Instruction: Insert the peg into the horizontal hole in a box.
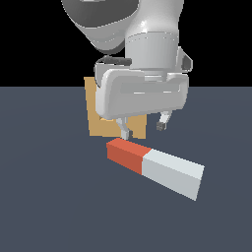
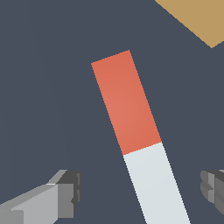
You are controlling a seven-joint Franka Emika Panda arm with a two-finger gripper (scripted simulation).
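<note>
Dark slate surface [image 1: 49, 206], black void behind, nothing else in the room. Peg [image 1: 155, 167] lies flat on the surface, red third toward the box [image 1: 93, 118], pale end toward the exterior view's right and nearer the camera. Box stands behind the arm, mostly hidden by the hand; only a sliver of the hole's lower edge visible in the exterior view, on the front face.

Claw [image 1: 143, 130] hovers above and just behind the peg's red end, fingers apart, holding nothing. In the exterior view one fingertip [image 1: 126, 133] hangs just above the red end's far edge, the other is off toward the exterior view's right, clear of the peg.

Key relation: peg is below the claw and not yet between the fingers. Wrist view shows the peg [image 2: 140, 140] running lengthwise away from the camera between the two finger pads [image 2: 70, 192], so its long axis is roughly square to the closing line (good for a side grip). The pale section sits in the gap between the pads there, red end farther out toward the box corner [image 2: 201, 19].

My read: still pre-grasp. Next move needs a shift toward the pale part and a turn to line up with the peg while lowering, then close.

No brands, labels or writing anywhere.
</note>
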